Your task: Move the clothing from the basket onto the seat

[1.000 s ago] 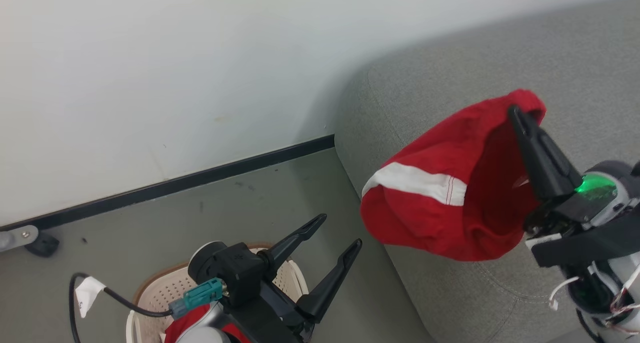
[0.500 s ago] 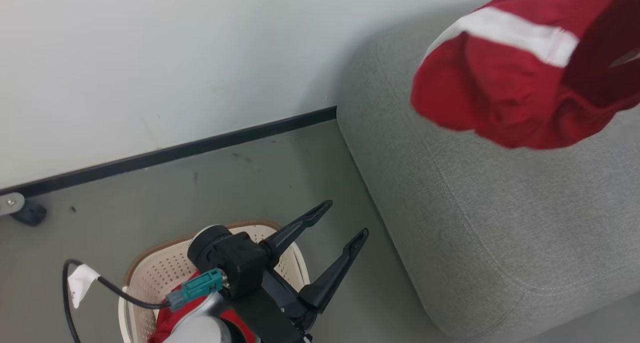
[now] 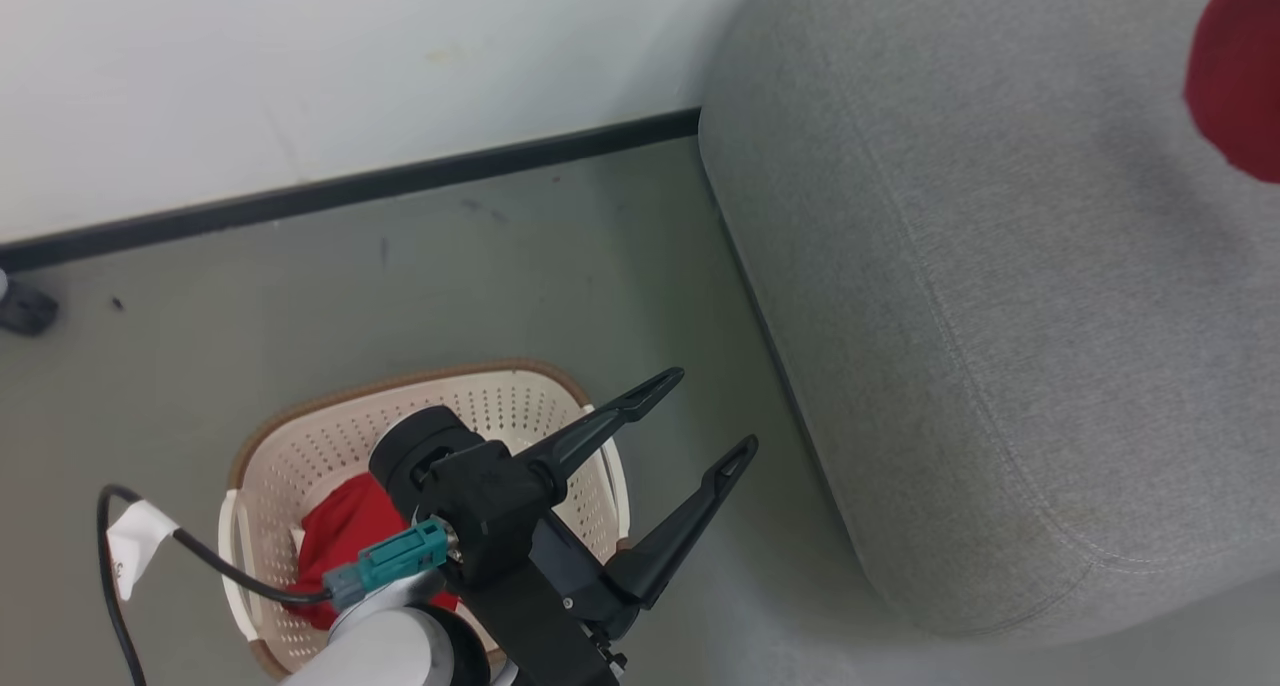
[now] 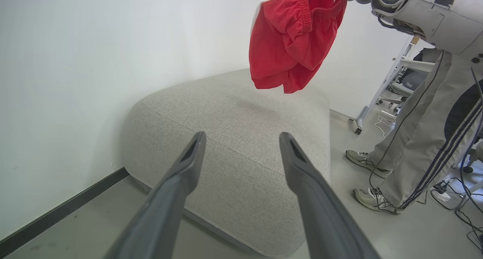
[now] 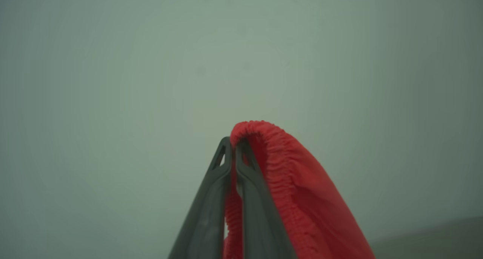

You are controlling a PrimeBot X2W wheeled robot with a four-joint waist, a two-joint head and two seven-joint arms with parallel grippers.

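Left gripper [image 3: 716, 409], nearest: released, fingers spread wide, holding nothing. It hangs over the far right edge of the basket [image 3: 470, 411].

The basket stands on the grey floor [image 3: 500, 266], near the seat [image 3: 950, 346] with a strip of floor between them. A red garment [image 3: 335, 536] lies crumpled in the basket's bottom, partly hidden under the left wrist. A black cable with a white tag [image 3: 135, 551] loops along the basket's left side.

Further out, the right gripper [image 5: 233, 142] is clenched on the gathered elastic waistband of the red shorts [image 4: 290, 43], which have a white stripe. They dangle free above the far part of the seat, not touching the cushion.

Behind the seat are a white wall and black skirting [image 3: 400, 181]. Past the seat's far side, a person's legs in pale striped trousers [image 4: 422, 138] and sneakers stand on the floor, with cables lying by the feet.
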